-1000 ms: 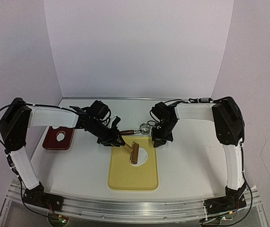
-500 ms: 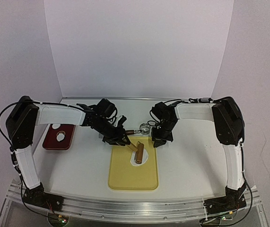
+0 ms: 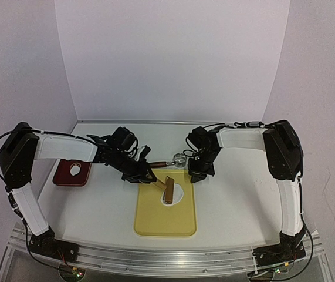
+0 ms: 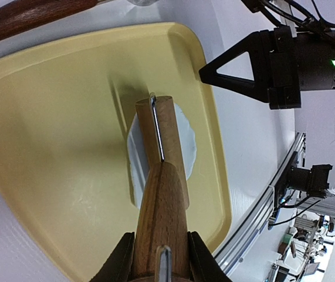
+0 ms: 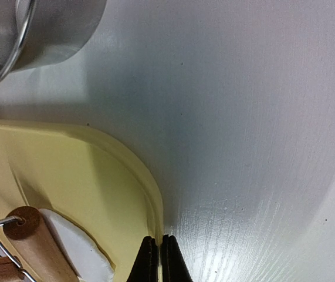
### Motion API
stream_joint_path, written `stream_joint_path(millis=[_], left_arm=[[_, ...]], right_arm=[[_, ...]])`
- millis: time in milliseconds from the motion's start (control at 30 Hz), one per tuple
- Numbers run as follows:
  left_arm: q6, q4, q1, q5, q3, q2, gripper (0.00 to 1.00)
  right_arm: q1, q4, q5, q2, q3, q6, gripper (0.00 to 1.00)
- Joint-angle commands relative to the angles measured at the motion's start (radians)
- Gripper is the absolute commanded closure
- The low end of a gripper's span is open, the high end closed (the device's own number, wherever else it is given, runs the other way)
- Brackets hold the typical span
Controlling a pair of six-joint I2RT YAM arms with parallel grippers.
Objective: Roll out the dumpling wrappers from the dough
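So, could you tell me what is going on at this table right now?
The left end effector grips a wooden rolling pin by its handle, the roller lying across a flat white dumpling wrapper on the yellow tray. The right end effector is shut, its tips at the tray's far right corner, perhaps steadying it. A metal ring cutter sits just beyond the tray.

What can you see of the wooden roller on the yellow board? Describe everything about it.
The wooden roller is a small hand tool: a pale cylindrical barrel carried on a thin metal wire frame that runs into a darker brown handle. The left gripper is shut on the handle. The barrel lies on the flat white dough disc, in the far half of the yellow board.
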Motion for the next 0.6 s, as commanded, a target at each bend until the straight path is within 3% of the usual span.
stream_joint_path(millis=[0,267,567], left_arm=[[0.013,-0.290,0.004,-0.220,-0.150,0.022,1.00],[0.002,-0.282,0.013,-0.216,-0.159,0.016,1.00],[0.033,-0.277,-0.066,-0.139,0.027,0.201,1.00]], right_arm=[[0.004,-0.008,-0.004,-0.012,0.002,0.012,1.00],[0.004,-0.008,0.001,-0.021,-0.009,0.006,1.00],[0.004,-0.008,0.002,-0.022,-0.001,0.003,1.00]])
